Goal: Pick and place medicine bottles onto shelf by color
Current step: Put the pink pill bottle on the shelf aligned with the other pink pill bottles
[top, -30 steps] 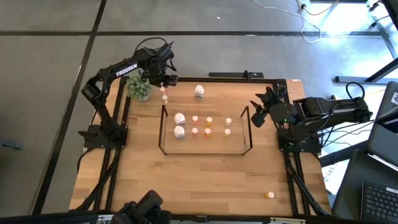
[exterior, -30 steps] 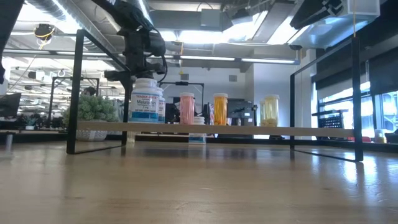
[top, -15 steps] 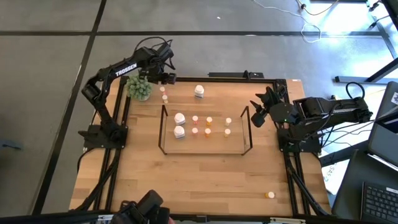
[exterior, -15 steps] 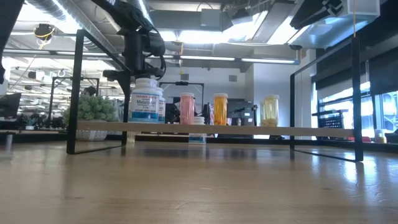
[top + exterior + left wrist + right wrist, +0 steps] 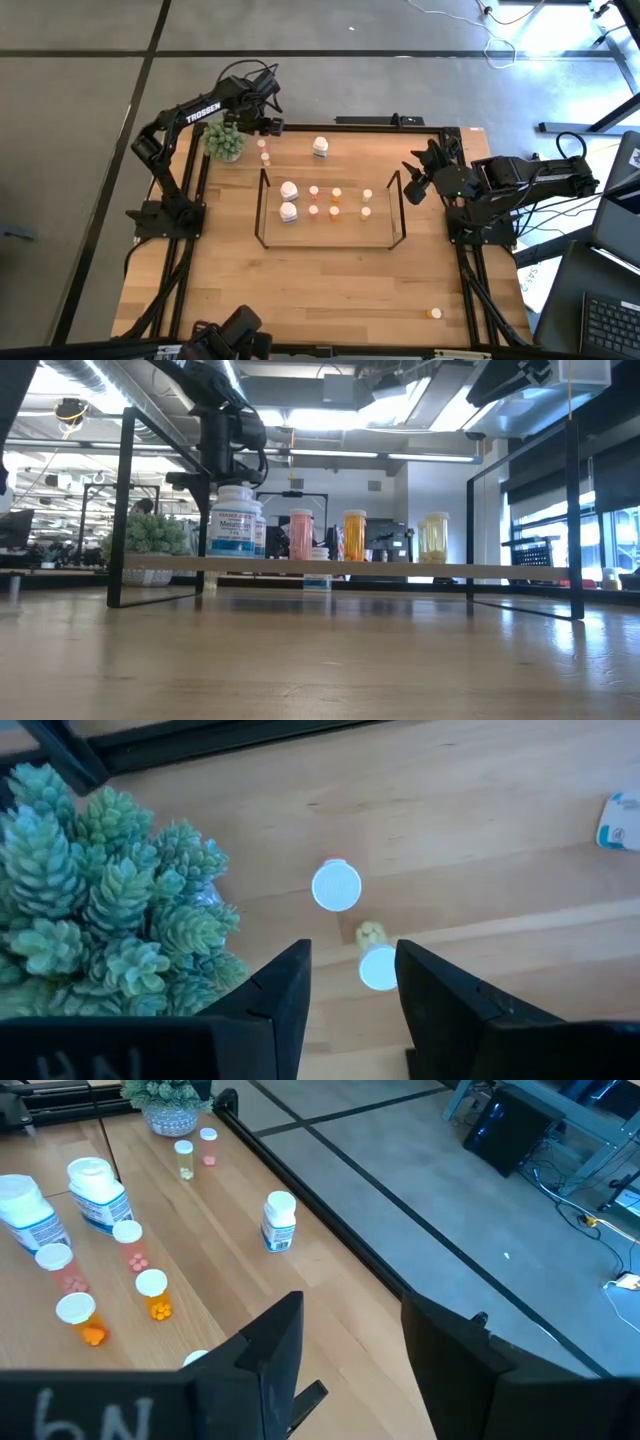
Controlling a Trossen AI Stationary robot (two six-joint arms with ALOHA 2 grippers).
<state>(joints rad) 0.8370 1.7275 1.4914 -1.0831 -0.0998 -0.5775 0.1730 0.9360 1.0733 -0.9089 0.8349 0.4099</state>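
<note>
While the shelf (image 5: 333, 208) sits at the centre of the high view, it carries two larger white bottles (image 5: 289, 200) at its left end and six small ones (image 5: 337, 203) in two rows of three: pink, orange and cream. A third white bottle (image 5: 320, 147) stands alone above it, near the table's (image 5: 330, 290) top edge, and two small capped bottles (image 5: 264, 151) stand upper left, just beside the green plant (image 5: 224, 141), which crowds that corner. One orange bottle (image 5: 434, 313) lies far off at the lower right, close to the table edge. The left gripper (image 5: 262, 124) hangs over the two small bottles next to the plant; in its wrist view its fingers (image 5: 285, 990) stand apart with nothing between them, the nearer white cap (image 5: 378, 967) showing in the gap below. The right gripper (image 5: 414, 180) waits off the shelf's right end, fingers (image 5: 270, 1345) apart and empty. Bare wood spreads wide across the lower half of the high view.
</note>
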